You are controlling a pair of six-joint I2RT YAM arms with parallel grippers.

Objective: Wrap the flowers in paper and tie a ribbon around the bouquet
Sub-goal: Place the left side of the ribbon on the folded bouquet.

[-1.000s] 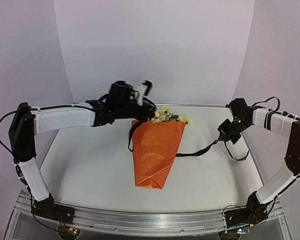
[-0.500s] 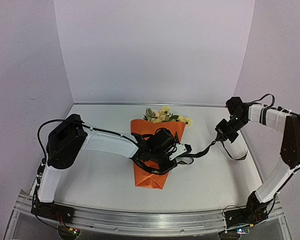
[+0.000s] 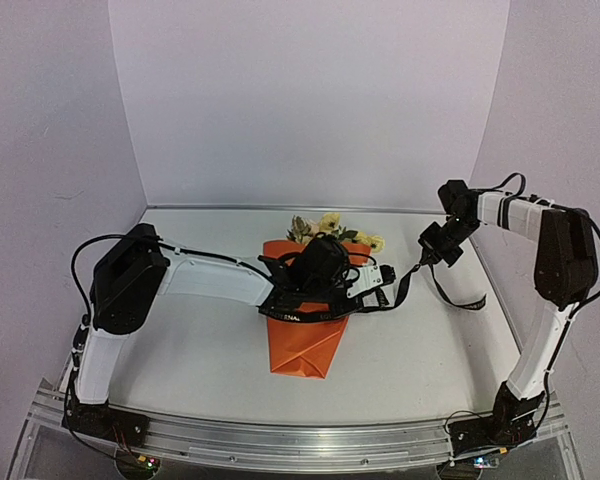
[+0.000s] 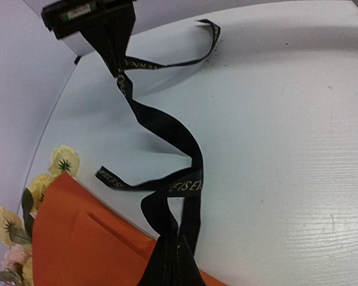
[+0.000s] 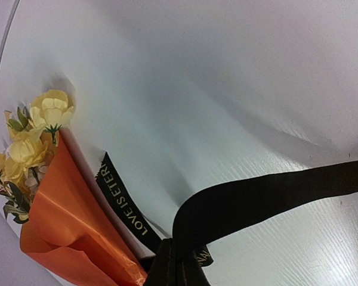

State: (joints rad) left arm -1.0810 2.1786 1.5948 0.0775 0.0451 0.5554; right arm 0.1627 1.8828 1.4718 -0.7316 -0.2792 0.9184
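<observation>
The bouquet (image 3: 302,340) lies mid-table, a cone of orange paper (image 4: 71,244) (image 5: 59,235) with the yellow flowers (image 3: 330,228) (image 4: 62,161) (image 5: 48,110) at its far, wide end. The black ribbon (image 3: 305,318) crosses the cone's middle and runs right. My left gripper (image 3: 382,273) (image 4: 174,265) is shut on the ribbon (image 4: 167,128) just off the cone's right edge. My right gripper (image 3: 428,250) (image 5: 176,271) is shut on the same ribbon (image 5: 274,199) further right. A lettered end (image 5: 122,202) hangs beside the paper. A loose tail (image 3: 460,300) curls on the table.
The white table (image 3: 180,350) is walled at the back and both sides. My left arm (image 3: 210,280) stretches low across the table from the left to the cone. The right arm (image 3: 540,230) reaches in from the right wall.
My left gripper swung from high behind the flowers down over the cone, carrying the ribbon across its middle, then drew back a little. The right gripper moved left and farther back with its ribbon.
</observation>
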